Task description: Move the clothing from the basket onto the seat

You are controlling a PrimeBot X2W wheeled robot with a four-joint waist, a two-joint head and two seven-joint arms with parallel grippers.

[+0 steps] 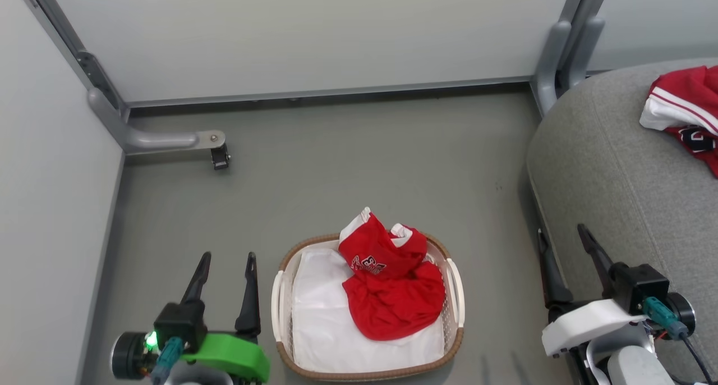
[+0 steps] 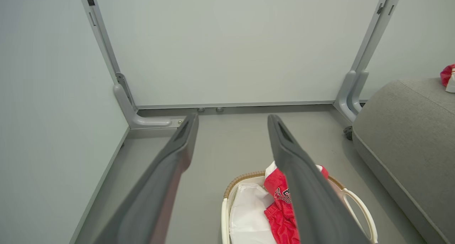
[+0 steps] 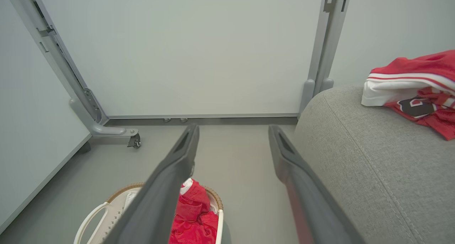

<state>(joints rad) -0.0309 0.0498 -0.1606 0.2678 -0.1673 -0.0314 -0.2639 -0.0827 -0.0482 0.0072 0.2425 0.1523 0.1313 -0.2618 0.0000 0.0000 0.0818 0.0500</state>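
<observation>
A crumpled red garment with white trim and printed lettering lies in the white basket on the floor, on top of the white liner. The same red garment appears in both wrist views. A second red garment with white stripes rests on the grey seat at the right. My left gripper hangs open left of the basket, holding nothing. My right gripper hangs open between basket and seat, also holding nothing.
Pale partition panels stand at the back and left on grey metal legs, one with a black caster. Another leg stands beside the seat's back corner. Grey floor stretches between the basket and the panels.
</observation>
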